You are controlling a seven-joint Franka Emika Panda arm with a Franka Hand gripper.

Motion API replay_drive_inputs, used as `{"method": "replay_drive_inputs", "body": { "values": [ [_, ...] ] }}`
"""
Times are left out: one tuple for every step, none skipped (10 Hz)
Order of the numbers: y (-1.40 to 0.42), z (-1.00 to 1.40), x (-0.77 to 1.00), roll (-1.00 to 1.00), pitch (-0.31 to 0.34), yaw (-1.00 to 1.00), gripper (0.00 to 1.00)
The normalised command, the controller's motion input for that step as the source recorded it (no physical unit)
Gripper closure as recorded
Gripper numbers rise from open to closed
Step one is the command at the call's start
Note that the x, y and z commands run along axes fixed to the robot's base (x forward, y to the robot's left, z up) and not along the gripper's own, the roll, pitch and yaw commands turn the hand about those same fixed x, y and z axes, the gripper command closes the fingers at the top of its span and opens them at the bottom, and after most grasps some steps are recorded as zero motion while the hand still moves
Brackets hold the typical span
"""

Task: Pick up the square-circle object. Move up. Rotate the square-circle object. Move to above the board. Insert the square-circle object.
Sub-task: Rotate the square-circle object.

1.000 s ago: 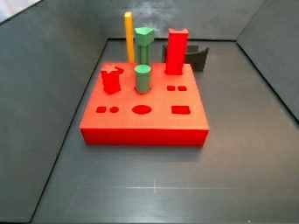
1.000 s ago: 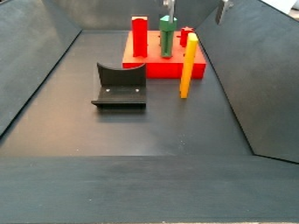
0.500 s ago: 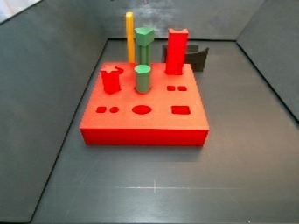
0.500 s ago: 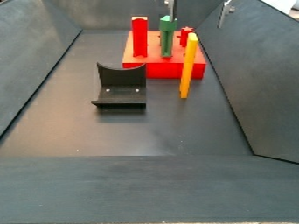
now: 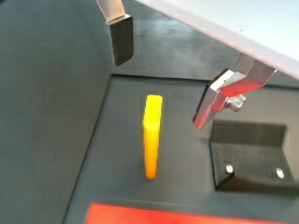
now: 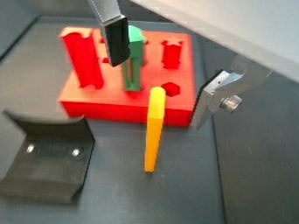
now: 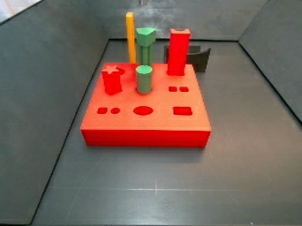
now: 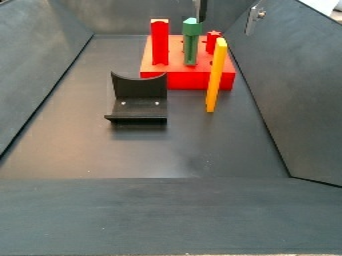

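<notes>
Our gripper (image 6: pixel 163 68) hangs with its fingers (image 5: pixel 121 39) spread apart and empty, above the square-circle object (image 6: pixel 153 128), which stands upright on the floor below the gap. Just beyond the bar we see the board (image 6: pixel 122 98) with its pegs, and off to one side the fixture (image 6: pixel 47 162).

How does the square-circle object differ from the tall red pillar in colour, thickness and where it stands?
The square-circle object is orange-yellow and slim; the tall red pillar is red and thicker. The square-circle object stands on the floor beside the board; the pillar stands on the board. Both are upright and untouched: the gripper is open above them.
</notes>
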Motion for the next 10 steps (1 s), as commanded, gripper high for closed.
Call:
{"method": "replay_drive_inputs", "body": {
  "values": [
    [0.02, -0.03, 0.04, 0.01, 0.013, -1.0, 0.0],
    [0.02, -0.03, 0.04, 0.01, 0.014, -1.0, 0.0],
    [0.02, -0.03, 0.04, 0.01, 0.015, -1.0, 0.0],
    [0.02, -0.03, 0.04, 0.01, 0.016, -1.0, 0.0],
    [0.02, -0.03, 0.04, 0.01, 0.018, -1.0, 0.0],
    [0.02, -0.03, 0.04, 0.01, 0.021, -1.0, 0.0],
    [0.02, -0.03, 0.04, 0.01, 0.023, -1.0, 0.0],
    [0.02, -0.03, 0.04, 0.02, 0.027, -1.0, 0.0],
    [0.02, -0.03, 0.04, 0.02, 0.034, -1.0, 0.0],
    [0.02, -0.03, 0.04, 0.02, 0.042, -0.97, 0.0]
  ]
}}
